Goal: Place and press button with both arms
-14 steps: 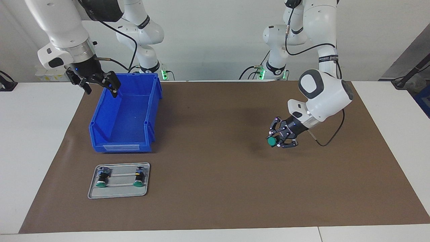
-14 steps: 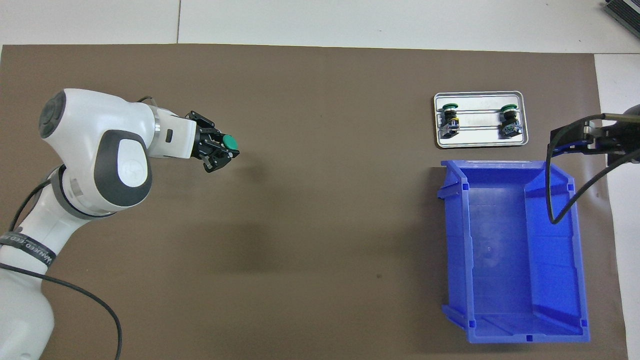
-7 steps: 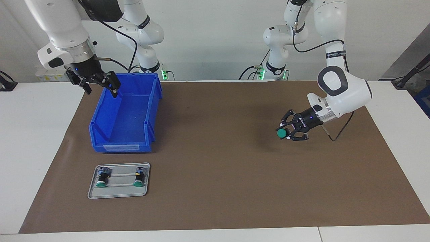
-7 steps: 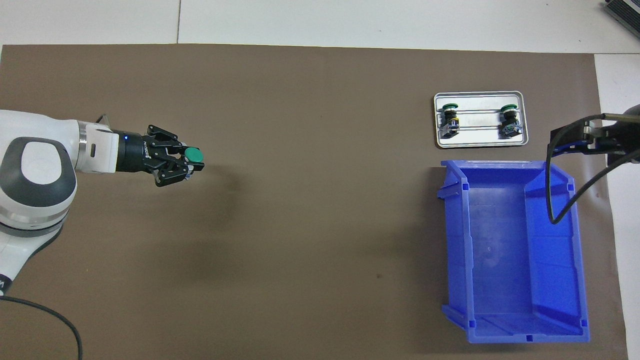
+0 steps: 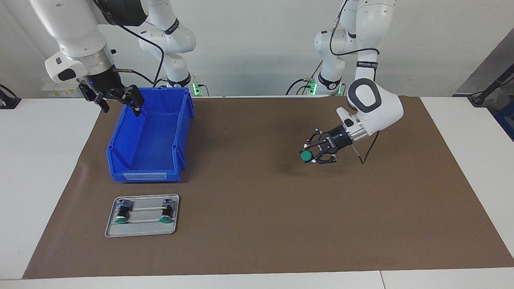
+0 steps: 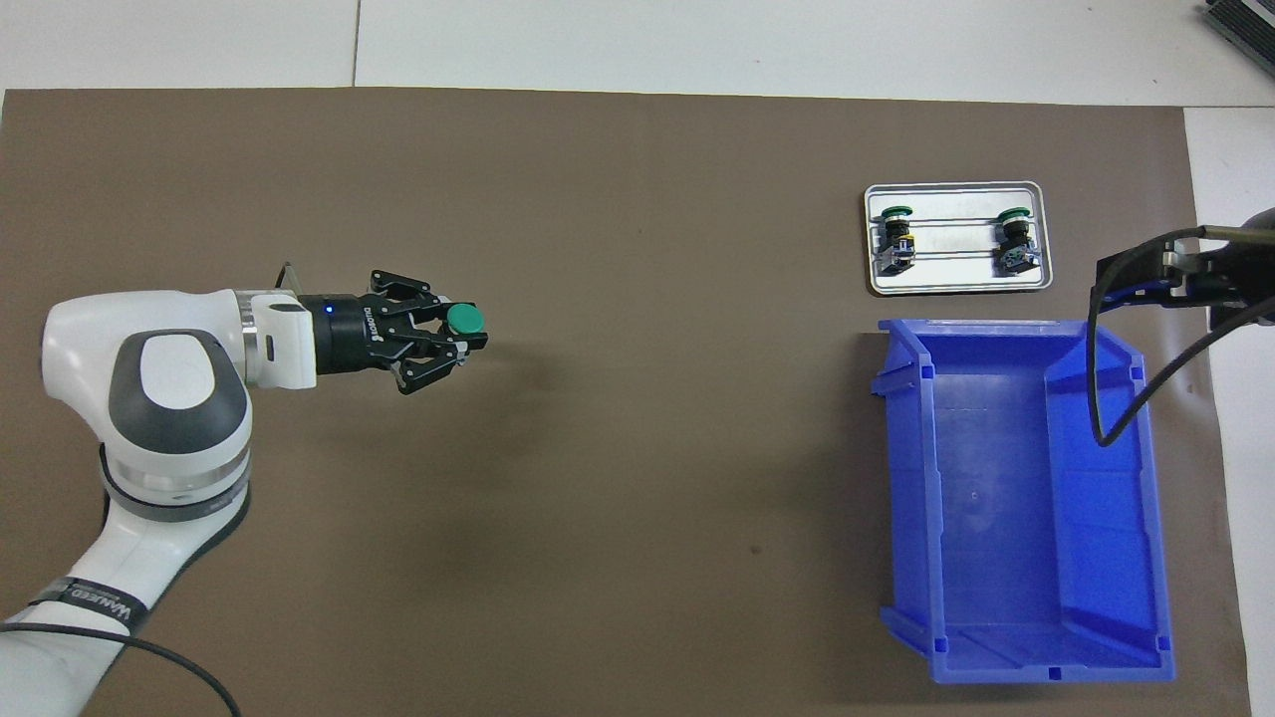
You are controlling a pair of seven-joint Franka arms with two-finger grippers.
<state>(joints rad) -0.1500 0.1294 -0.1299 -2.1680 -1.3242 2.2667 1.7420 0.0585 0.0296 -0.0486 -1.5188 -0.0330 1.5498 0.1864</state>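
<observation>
Left gripper (image 5: 312,155) (image 6: 460,334) is clamped on the button (image 5: 307,156) (image 6: 463,319), airborne over the brown mat (image 5: 257,224) (image 6: 618,448), well apart from the blue bin (image 5: 149,138) (image 6: 1026,498). Right gripper (image 5: 116,98) hangs wide-jawed over that bin's rim. Metal tray (image 5: 141,229) (image 6: 954,287) with two spare buttons (image 5: 120,214) (image 6: 894,234) sits just beside the bin, farther from the robots.

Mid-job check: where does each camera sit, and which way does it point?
Facing view: high across the table, looking at both arms; left pincer holds the button over the mat, right pincer waits over the blue bin.
Overhead view: above the robots' end, looking steeply down; left pincer shows, right mostly cropped.
Shared: button, bin, tray.
</observation>
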